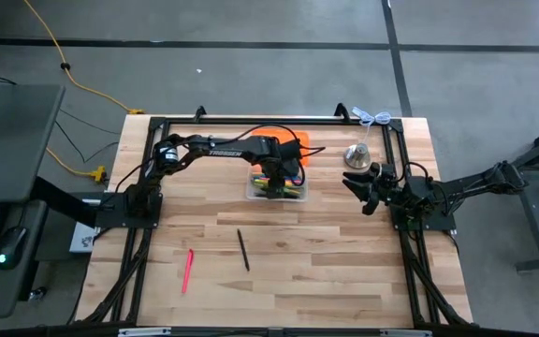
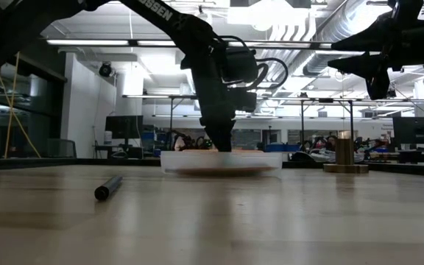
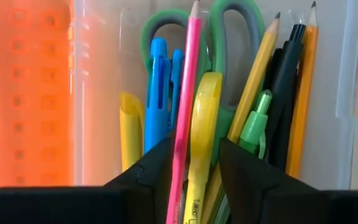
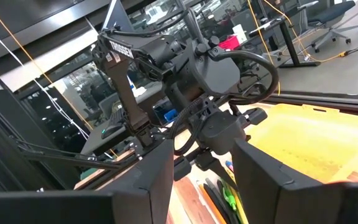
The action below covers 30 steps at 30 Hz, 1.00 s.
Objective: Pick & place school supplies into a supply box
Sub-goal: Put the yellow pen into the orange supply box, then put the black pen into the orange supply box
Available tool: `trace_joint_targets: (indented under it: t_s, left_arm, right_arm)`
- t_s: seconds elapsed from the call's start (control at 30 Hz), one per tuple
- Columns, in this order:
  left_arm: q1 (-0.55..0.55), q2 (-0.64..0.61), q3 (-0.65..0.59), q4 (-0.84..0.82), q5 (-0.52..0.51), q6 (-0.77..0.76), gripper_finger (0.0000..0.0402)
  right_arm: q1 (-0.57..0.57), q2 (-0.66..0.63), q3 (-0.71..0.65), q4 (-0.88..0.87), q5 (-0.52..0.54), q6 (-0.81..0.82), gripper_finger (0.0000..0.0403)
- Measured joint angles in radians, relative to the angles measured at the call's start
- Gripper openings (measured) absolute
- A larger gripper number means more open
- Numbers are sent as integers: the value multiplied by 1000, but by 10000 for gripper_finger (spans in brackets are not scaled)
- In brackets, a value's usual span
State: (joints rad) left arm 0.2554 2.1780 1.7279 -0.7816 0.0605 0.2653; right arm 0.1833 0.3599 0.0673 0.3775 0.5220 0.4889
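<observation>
**Over the clear box: left gripper above the gathered supplies**

Near the table's far edge, the small clear plastic supply box (image 1: 277, 185) is seen beside a bright orange rectangular piece (image 1: 293, 140). The left gripper (image 3: 194, 163) is lowered into the box, fingers apart, with a pink pencil (image 3: 185, 106) and a yellow highlighter (image 3: 204, 118) lying between them; contact cannot be told. Green-handled scissors (image 3: 232, 59) lie behind. The right gripper (image 1: 365, 192) is held raised, fingers parted, near a metal post on a round base. A black pen (image 1: 243, 250) and a pink pen (image 1: 187, 271) remain on the wooden table (image 1: 326, 262).
</observation>
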Motion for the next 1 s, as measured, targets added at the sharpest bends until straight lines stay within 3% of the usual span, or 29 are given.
trace_joint_targets:
  t_s: [0.27,0.53,0.8,1.0]
  left_arm:
    - [0,0,68,-70,-14,14,170]
    - [0,0,269,-293,-67,9,166]
    - [-2,-3,455,-560,-66,-122,168]
    - [-39,-62,464,-652,-71,-252,168]
  right_arm:
    - [0,0,0,0,0,0,140]
    - [0,0,0,0,-1,0,140]
    - [0,0,0,0,-3,6,140]
    - [0,0,0,0,-23,7,140]
